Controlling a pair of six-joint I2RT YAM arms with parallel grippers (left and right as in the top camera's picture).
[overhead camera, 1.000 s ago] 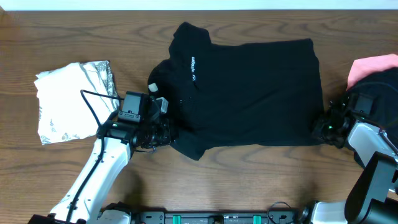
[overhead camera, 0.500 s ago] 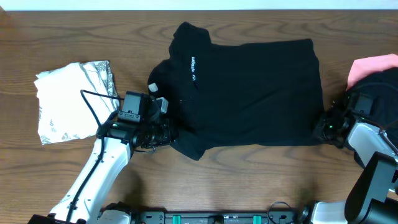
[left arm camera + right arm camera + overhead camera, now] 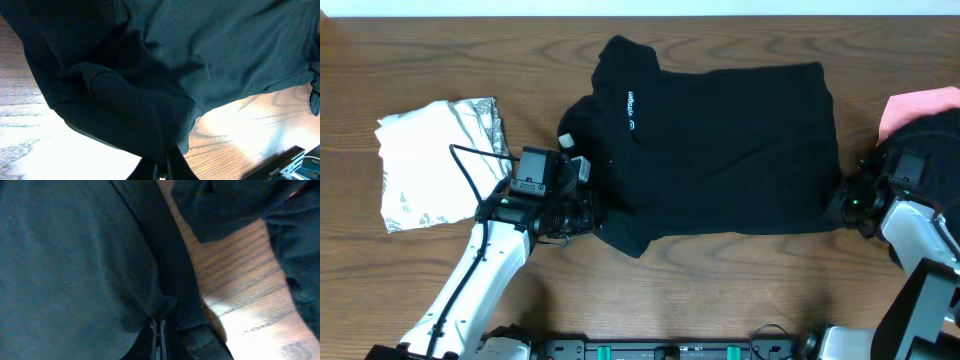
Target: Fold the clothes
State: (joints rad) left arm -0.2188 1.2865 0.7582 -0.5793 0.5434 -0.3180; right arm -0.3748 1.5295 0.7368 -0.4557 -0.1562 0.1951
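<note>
A black short-sleeved shirt [image 3: 720,150] with a small white logo [image 3: 630,108] lies spread across the middle of the table. My left gripper [image 3: 590,215] is shut on its lower left edge. In the left wrist view the fabric [image 3: 150,90] bunches into the closed tips of that gripper [image 3: 164,166]. My right gripper [image 3: 840,205] is shut on the shirt's lower right corner. The right wrist view shows this gripper [image 3: 158,329] with a fold of black cloth [image 3: 75,255] pinched between its narrow jaws.
A folded white, grey-printed garment [image 3: 435,160] lies at the left. At the right edge a pink piece [image 3: 920,108] sits beside more black cloth [image 3: 930,140]. Bare wooden table [image 3: 720,290] runs along the front.
The right gripper's jaws have closed the last bit onto the shirt's corner. The left arm and the shirt have not visibly moved.
</note>
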